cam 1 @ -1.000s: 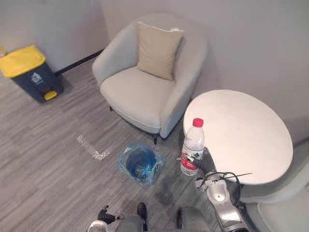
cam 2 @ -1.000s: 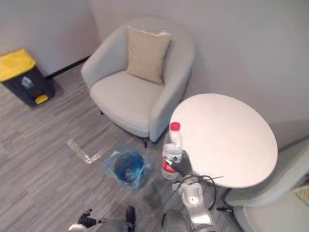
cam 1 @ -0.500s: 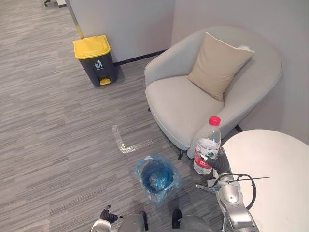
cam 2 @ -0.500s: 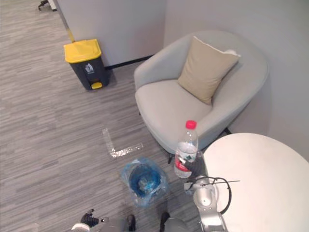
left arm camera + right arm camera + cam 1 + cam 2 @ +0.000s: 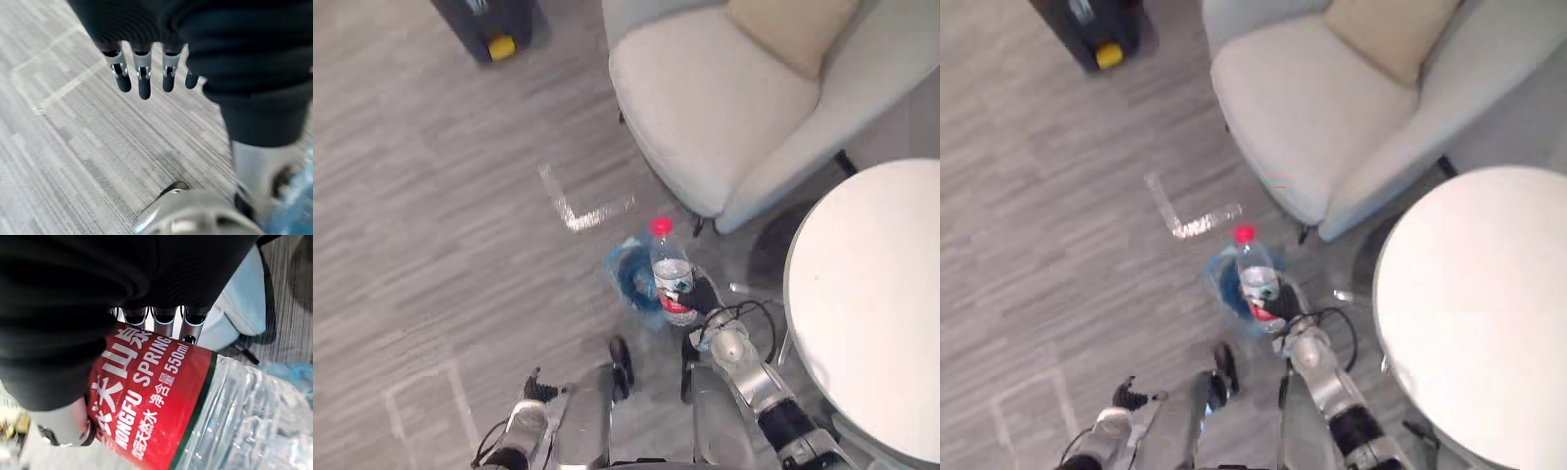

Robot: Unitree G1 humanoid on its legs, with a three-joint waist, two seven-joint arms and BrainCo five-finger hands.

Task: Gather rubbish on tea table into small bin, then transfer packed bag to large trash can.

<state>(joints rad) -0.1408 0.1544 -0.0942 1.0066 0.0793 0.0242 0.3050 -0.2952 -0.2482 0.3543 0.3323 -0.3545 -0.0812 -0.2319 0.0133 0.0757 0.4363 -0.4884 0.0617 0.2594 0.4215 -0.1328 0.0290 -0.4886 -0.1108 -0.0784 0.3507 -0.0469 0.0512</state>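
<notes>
A clear plastic water bottle (image 5: 672, 279) with a red cap and red label (image 5: 146, 396) stands upright in my right hand (image 5: 703, 300), whose fingers (image 5: 165, 317) curl round its lower part. The bottle hangs over the small bin (image 5: 631, 277), which is lined with a blue bag and sits on the floor beside the round white tea table (image 5: 871, 304). My left hand (image 5: 536, 394) hangs beside my left leg with its fingers (image 5: 142, 78) straight and nothing in them. The large dark trash can (image 5: 494, 24) with a yellow pedal stands at the far edge.
A light grey armchair (image 5: 724, 108) with a beige cushion (image 5: 793, 29) stands behind the bin. A silver tape mark (image 5: 576, 206) lies on the grey carpet floor.
The camera has tilted down and shifted. My right hand has carried the bottle leftward from beside the table edge until it is over the blue-lined bin.
</notes>
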